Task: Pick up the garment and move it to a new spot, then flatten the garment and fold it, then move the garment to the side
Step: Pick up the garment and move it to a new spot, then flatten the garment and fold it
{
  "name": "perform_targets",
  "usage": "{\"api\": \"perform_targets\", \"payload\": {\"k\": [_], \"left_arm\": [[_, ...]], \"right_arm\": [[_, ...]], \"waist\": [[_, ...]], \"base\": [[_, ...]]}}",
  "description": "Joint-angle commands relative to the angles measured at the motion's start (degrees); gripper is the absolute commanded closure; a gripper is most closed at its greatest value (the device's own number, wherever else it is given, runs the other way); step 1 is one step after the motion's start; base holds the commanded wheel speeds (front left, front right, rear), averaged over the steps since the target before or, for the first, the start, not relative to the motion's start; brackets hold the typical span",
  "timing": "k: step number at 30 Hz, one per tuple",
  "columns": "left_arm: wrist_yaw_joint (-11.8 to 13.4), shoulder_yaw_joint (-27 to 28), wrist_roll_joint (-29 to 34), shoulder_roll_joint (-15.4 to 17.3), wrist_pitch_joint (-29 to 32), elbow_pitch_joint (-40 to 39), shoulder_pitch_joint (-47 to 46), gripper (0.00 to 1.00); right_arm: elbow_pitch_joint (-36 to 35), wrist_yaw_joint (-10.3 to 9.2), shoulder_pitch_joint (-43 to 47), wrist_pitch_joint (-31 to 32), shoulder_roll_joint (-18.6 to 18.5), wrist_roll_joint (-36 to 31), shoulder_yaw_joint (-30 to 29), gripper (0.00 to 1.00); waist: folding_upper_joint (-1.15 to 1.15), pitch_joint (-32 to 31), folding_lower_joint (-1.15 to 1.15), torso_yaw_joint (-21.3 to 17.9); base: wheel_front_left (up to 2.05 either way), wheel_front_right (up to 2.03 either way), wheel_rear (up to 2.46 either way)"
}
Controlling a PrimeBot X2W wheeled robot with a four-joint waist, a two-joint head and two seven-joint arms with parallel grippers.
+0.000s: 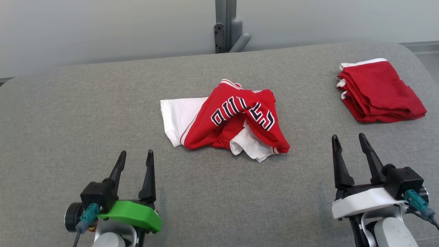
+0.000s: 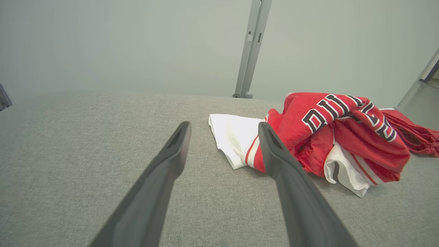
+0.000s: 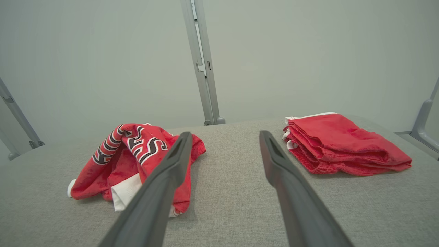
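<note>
A crumpled red and white garment (image 1: 226, 120) with dark block letters lies in a heap at the middle of the grey padded table (image 1: 103, 113). It also appears as the garment (image 2: 325, 133) at the right of the left wrist view and the garment (image 3: 137, 154) at the left of the right wrist view. My left gripper (image 1: 135, 163) stands open near the front left, apart from the cloth, nothing between its fingers. My right gripper (image 1: 349, 145) stands open at the front right, also empty.
A folded stack of red clothes (image 1: 377, 91) with white trim lies at the back right of the table, seen too as the stack (image 3: 343, 144). A grey metal post (image 1: 226, 25) rises behind the table's far edge against a pale wall.
</note>
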Motion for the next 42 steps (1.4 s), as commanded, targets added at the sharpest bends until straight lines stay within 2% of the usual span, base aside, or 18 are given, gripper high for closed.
{"api": "perform_targets", "payload": {"k": [1, 7, 11, 24, 42], "left_arm": [[0.31, 1.42, 1.62, -0.24, -0.03, -1.03, 2.57, 0.00], [0.31, 5.10, 4.14, -1.31, -0.04, -2.83, 7.07, 0.00], [-0.94, 6.69, 5.77, -2.51, -0.04, -2.91, 8.59, 0.00], [-4.07, 10.43, 9.09, -5.05, -0.04, -1.73, 8.94, 0.00], [-6.17, 12.98, 11.86, -7.23, -0.04, -1.12, 8.27, 0.00]], "right_arm": [[0.18, -0.09, 0.90, -0.15, -0.11, 0.12, -0.07, 0.00], [0.78, -0.09, 1.51, -0.15, -0.12, 0.26, 0.38, 0.00], [1.20, -0.09, 1.48, -0.15, -0.12, 0.41, 0.74, 0.00], [2.06, -0.09, 0.55, -0.15, -0.12, 1.20, 1.66, 0.00], [2.38, -0.09, -0.56, -0.10, -0.12, -0.47, 2.32, 0.00]], "waist": [[0.08, -0.70, 0.00, 0.79], [0.08, -1.28, 0.00, 1.56], [0.08, -1.50, 0.00, 1.98], [0.08, -1.49, 0.00, 1.92], [0.08, -0.38, 0.00, 2.15]], "base": [[0.00, 0.00, 0.00], [0.00, 0.00, 0.00], [0.00, 0.00, 0.00], [0.00, 0.00, 0.00], [0.00, 0.00, 0.00]]}}
